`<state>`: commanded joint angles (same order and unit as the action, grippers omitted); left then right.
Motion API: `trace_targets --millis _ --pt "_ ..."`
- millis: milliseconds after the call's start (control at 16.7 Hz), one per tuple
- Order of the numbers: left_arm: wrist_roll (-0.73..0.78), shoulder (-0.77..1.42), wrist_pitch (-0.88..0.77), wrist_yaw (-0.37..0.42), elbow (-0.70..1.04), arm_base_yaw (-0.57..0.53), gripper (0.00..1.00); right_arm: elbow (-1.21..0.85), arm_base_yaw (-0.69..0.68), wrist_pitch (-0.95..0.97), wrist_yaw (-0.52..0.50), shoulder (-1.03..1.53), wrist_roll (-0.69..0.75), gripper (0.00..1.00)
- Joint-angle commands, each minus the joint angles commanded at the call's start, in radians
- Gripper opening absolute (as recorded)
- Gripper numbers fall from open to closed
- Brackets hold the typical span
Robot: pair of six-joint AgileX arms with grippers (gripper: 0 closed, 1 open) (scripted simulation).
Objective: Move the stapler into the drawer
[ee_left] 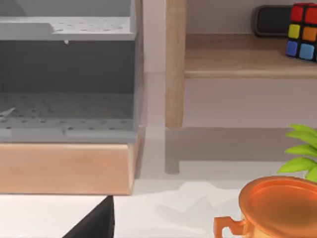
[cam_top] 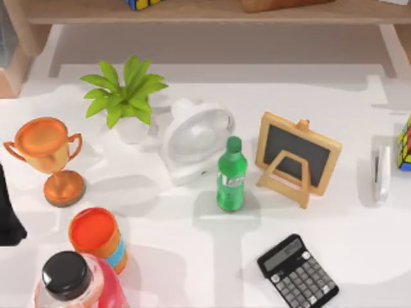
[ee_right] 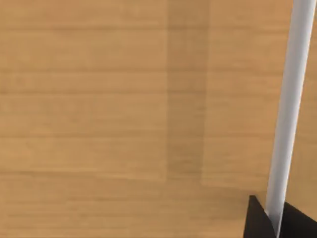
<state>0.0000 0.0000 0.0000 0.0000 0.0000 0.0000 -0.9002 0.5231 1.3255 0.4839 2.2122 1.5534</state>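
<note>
A pink-filled bottle with a black cap (cam_top: 66, 277) stands closest under the top camera, at the table's near left corner, touching an orange cup (cam_top: 96, 236).

The stapler (cam_top: 382, 173) lies flat at the far right edge of the table (cam_top: 359, 244), its length running front to back, just beside a Rubik's cube (cam_top: 406, 142). It is across the whole table from the left gripper (ee_left: 96, 224), whose arm shows as a dark shape at the left edge. White tabletop lies open around the stapler on its left and front. Next inward stands a small chalkboard easel (cam_top: 298, 157), with a calculator (cam_top: 298, 273) nearer the front. Farther toward the left gripper are a green bottle (cam_top: 231, 174), a white fan (cam_top: 192, 141), a potted plant (cam_top: 125, 96) and an orange trophy (cam_top: 48, 157).

Ahead of the left gripper sits a grey box with a perforated floor (ee_left: 67, 99) on a wooden base. Whether this gripper is open or closed cannot be told.

The right gripper (ee_right: 275, 220) is close against a wooden face (ee_right: 99, 99), with a pale bar (ee_right: 292, 99) passing between its dark parts; its state cannot be told.
</note>
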Motion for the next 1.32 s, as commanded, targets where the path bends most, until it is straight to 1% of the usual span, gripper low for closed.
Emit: trace_targets --millis 360,780,1140,1320 --pt "0.000 0.000 0.000 0.000 0.000 0.000 1.00 0.192 0.057 0.104 0.059 -0.066 -0.001 0.00" --pt "0.000 0.000 0.000 0.000 0.000 0.000 1.00 0.216 0.072 0.126 0.075 -0.081 0.000 0.00" --pt "0.000 0.000 0.000 0.000 0.000 0.000 1.00 0.382 0.166 0.232 0.170 -0.141 -0.002 0.00" --pt "0.000 0.000 0.000 0.000 0.000 0.000 1.00 0.417 0.184 0.255 0.191 -0.151 -0.002 0.00"
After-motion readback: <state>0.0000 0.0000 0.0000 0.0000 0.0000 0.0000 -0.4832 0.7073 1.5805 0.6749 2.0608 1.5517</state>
